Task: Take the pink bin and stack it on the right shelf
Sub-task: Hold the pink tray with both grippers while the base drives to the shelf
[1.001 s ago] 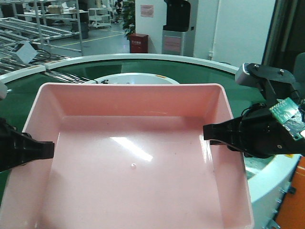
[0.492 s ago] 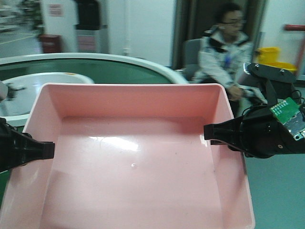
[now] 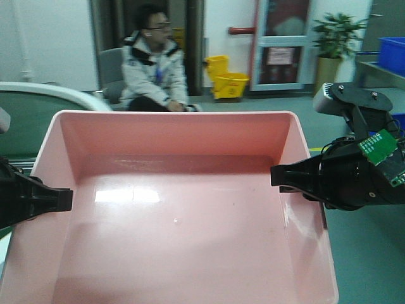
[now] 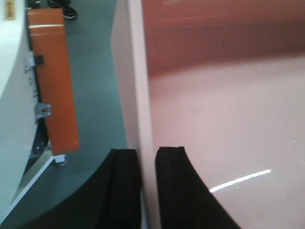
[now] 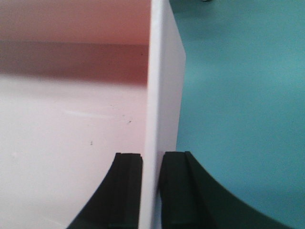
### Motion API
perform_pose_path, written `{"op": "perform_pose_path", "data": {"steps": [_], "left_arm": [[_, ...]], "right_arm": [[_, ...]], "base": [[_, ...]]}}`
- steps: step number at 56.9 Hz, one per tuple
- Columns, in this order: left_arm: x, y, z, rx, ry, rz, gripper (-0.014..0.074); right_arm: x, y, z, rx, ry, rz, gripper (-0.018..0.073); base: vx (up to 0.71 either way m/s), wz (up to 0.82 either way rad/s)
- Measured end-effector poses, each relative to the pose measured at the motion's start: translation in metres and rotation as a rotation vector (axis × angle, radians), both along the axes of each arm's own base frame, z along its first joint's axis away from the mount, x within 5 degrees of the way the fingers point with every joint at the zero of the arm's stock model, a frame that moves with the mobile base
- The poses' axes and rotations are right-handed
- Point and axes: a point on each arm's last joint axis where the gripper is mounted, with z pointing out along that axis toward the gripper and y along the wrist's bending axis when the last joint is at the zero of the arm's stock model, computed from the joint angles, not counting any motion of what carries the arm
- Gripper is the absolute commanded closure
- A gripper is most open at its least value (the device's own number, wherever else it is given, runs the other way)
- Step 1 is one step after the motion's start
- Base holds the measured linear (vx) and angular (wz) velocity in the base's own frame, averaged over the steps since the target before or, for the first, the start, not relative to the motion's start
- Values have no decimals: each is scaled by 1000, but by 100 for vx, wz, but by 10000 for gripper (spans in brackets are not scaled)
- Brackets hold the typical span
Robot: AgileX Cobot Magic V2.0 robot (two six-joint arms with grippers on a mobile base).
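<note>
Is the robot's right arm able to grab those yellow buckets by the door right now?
Probably not. The right gripper is clamped on the right wall of the pink bin, so it's busy. The yellow buckets also sit far off across the floor, beyond the bin.

The bin (image 3: pixel 183 215) sat in the middle, between two arms. The left gripper (image 3: pixel 66 199) had the bin's left wall between its jaws, and the right gripper (image 3: pixel 276 175) had its right wall. A man (image 3: pixel 155 69) sat behind the bin, with buckets (image 3: pixel 226 79) and a plant (image 3: pixel 335 31) farther right
</note>
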Motion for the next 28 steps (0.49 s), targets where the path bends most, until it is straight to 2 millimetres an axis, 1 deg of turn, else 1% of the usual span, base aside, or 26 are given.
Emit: {"op": "perform_pose_path", "data": {"steps": [13, 28], "left_arm": [[0, 0, 0, 0, 1, 0, 598], [0, 0, 0, 0, 1, 0, 598]], "right_arm": [[0, 0, 0, 1, 1, 0, 568], [0, 0, 0, 1, 1, 0, 568]], "base": [[14, -55], [23, -47]]}}
